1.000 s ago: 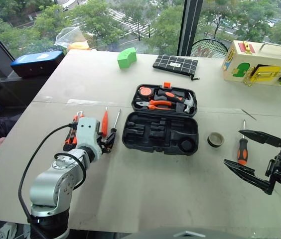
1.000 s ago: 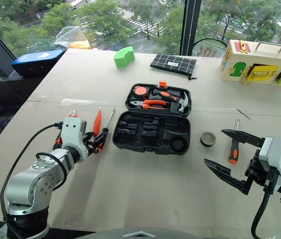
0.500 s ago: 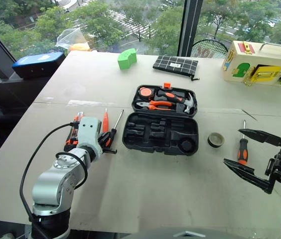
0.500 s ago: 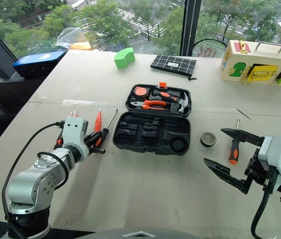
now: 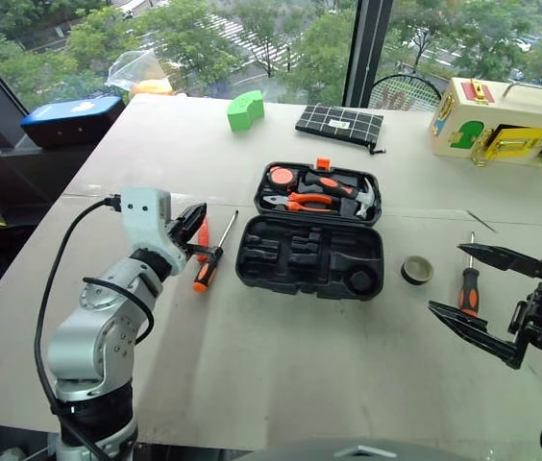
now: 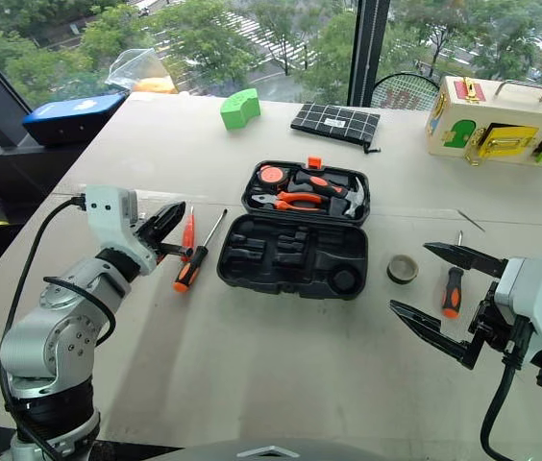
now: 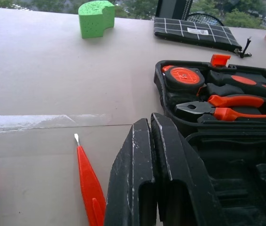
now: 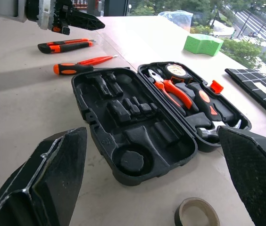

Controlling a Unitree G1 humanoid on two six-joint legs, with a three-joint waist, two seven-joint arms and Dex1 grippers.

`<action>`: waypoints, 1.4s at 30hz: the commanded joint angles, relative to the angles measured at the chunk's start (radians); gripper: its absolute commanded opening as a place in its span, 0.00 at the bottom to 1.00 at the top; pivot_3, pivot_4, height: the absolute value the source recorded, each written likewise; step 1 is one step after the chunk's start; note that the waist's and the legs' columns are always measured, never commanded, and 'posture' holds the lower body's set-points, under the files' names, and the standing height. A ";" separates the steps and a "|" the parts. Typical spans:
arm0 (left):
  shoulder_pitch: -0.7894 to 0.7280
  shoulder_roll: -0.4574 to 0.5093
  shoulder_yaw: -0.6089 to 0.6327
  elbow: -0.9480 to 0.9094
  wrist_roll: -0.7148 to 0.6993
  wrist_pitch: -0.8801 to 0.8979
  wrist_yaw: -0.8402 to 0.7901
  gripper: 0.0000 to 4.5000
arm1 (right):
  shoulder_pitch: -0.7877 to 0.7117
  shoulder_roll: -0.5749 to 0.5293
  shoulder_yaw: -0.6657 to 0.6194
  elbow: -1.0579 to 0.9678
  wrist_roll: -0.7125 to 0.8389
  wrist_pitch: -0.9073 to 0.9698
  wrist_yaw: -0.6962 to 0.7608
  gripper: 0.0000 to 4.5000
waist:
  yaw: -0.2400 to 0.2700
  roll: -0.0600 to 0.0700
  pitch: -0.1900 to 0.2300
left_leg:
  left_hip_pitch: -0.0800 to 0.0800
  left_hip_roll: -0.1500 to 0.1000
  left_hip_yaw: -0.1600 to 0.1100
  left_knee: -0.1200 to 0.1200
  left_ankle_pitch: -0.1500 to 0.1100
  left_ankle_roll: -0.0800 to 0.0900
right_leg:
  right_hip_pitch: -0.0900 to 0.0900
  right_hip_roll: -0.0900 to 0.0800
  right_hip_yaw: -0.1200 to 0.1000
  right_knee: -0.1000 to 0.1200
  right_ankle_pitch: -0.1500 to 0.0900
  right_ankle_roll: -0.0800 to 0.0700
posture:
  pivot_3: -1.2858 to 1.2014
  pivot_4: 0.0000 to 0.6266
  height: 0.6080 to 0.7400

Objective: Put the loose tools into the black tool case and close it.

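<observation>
The black tool case (image 5: 295, 259) lies open mid-table, its near half showing empty slots. Its far half holds a tape measure, pliers and a hammer. Left of it lie a black-and-orange screwdriver (image 5: 209, 264), a small red screwdriver (image 7: 89, 183) and a flat orange-and-black knife (image 8: 64, 45). My left gripper (image 5: 192, 226) hovers level just above these tools, shut, with nothing seen between its fingers. Right of the case sit a dark roll (image 5: 416, 269) and another screwdriver (image 5: 467, 288). My right gripper (image 5: 447, 279) stands wide open near them, above the table.
At the back of the table are a green block (image 5: 244, 110), a black gridded pouch (image 5: 338, 125) and a wooden latch box (image 5: 502, 120). A blue-lidded box (image 5: 69, 120) and a plastic bag (image 5: 136, 69) sit at the far left corner.
My left gripper closed its jaws and rose off the tools, turning level. The black-and-orange screwdriver now lies uncovered beside it. The right arm has not moved.
</observation>
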 commanded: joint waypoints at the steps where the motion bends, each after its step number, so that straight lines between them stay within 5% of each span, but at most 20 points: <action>1: -0.007 0.042 -0.022 -0.007 -0.003 0.050 -0.005 0.19 | 0.011 0.016 -0.014 -0.030 -0.007 -0.025 -0.012 1.00 | -0.001 0.000 0.000 | 0.000 0.000 0.000 0.000 0.000 0.000 | 0.000 0.000 0.000 0.000 0.000 0.000 | 0.52 0.24 1.00; 5: 0.020 0.030 -0.051 -0.048 -0.001 0.148 0.056 0.47 | 0.024 0.025 -0.017 -0.042 -0.009 -0.028 -0.021 1.00 | -0.001 0.000 0.000 | 0.000 0.001 0.000 0.000 0.000 0.000 | 0.000 0.001 0.001 0.000 0.000 0.000 | 0.52 0.24 1.00; 8: 0.071 0.045 -0.082 -0.068 0.012 0.216 0.082 0.79 | 0.026 0.023 -0.016 -0.043 -0.009 -0.029 -0.023 1.00 | -0.001 -0.001 0.001 | 0.000 0.001 0.000 0.000 0.000 0.000 | 0.000 0.001 0.001 0.000 0.000 0.000 | 0.52 0.24 1.00; 26: 0.210 -0.015 -0.103 -0.125 0.036 0.235 0.131 0.79 | 0.003 -0.023 -0.040 -0.005 0.013 -0.018 0.009 1.00 | 0.000 0.000 0.001 | 0.001 0.001 -0.001 0.000 0.000 0.000 | 0.000 0.000 0.003 0.000 0.000 0.000 | 0.52 0.24 1.00; 28: 0.209 -0.024 -0.117 -0.112 0.047 0.229 0.131 0.56 | 0.005 -0.022 -0.039 -0.004 0.008 -0.021 0.011 1.00 | 0.000 0.000 0.001 | 0.001 0.001 -0.001 0.000 0.000 0.000 | 0.000 0.000 0.003 0.000 0.000 0.000 | 0.52 0.24 1.00; 29: 0.213 -0.029 -0.119 -0.114 0.049 0.225 0.129 0.56 | 0.006 -0.021 -0.041 -0.002 0.007 -0.022 0.013 1.00 | 0.000 0.000 0.001 | 0.001 0.001 -0.001 0.000 0.000 0.000 | 0.000 0.000 0.003 0.000 0.000 0.000 | 0.52 0.24 1.00; 33: 0.244 -0.044 -0.077 -0.132 0.040 0.184 0.112 0.18 | 0.012 -0.016 -0.047 0.002 -0.001 -0.029 0.021 1.00 | 0.000 0.000 0.001 | 0.001 0.001 -0.001 0.000 0.000 0.000 | 0.000 -0.001 0.003 0.000 0.000 0.000 | 0.52 0.24 1.00; 38: 0.329 -0.104 0.036 -0.260 -0.038 -0.014 0.032 0.18 | 0.019 -0.005 -0.046 0.008 -0.014 -0.040 0.024 1.00 | -0.001 0.000 0.002 | 0.001 0.002 -0.001 -0.001 0.000 0.000 | -0.001 -0.001 0.003 0.000 0.000 0.000 | 0.52 0.24 1.00; 42: 0.244 -0.095 -0.007 -0.265 -0.061 -0.065 -0.002 0.18 | 0.034 0.013 -0.049 0.005 -0.021 -0.048 0.017 1.00 | 0.011 0.001 0.001 | 0.001 0.001 -0.001 0.001 0.000 0.000 | 0.000 -0.002 0.001 0.000 0.000 -0.001 | 0.52 0.24 1.00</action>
